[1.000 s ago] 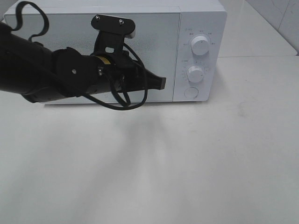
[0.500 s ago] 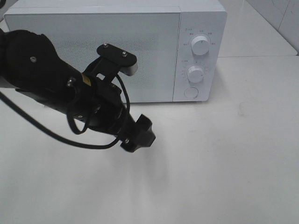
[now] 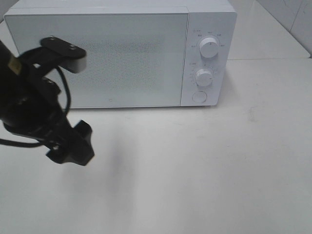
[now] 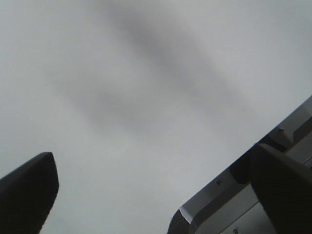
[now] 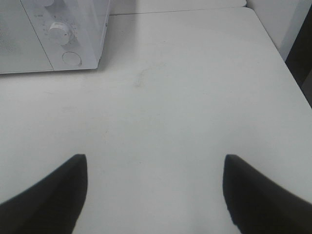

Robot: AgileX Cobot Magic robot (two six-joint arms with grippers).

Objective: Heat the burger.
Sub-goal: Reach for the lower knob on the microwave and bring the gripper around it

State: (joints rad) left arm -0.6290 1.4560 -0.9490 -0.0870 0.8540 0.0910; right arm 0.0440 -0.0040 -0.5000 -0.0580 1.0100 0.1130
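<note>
Left hand (image 3: 73, 145) gapes empty, in front of closed microwave (image 3: 136, 58).

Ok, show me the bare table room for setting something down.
Widest bare patch: the table in front of the microwave and to its right. Crowded only at left, where the left arm hangs over it.

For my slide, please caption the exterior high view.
Open left claw hovers over the table, front-left of the closed white microwave.
</note>
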